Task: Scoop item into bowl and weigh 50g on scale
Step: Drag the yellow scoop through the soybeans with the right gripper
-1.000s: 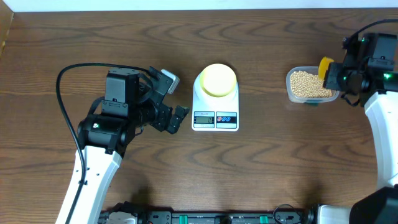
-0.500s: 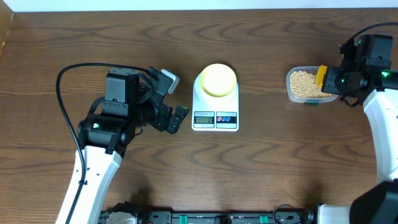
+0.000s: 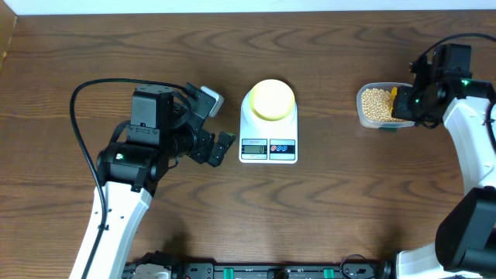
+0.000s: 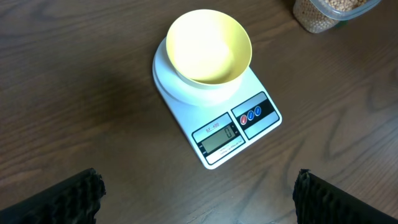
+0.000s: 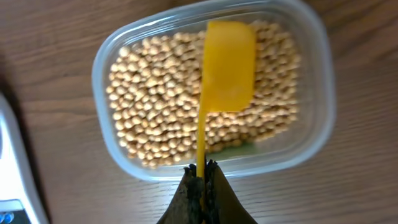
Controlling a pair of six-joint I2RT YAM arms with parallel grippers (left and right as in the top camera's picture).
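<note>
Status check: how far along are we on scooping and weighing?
Done: the bowl sits on the scale, empty. In hand: the right end effector is shut on the handle of the yellow scoop, which is over the beans in the clear tub; whether it is loaded is unclear. The left end effector is open beside the scale. Left: carry beans to the bowl and weigh out the amount.
</note>
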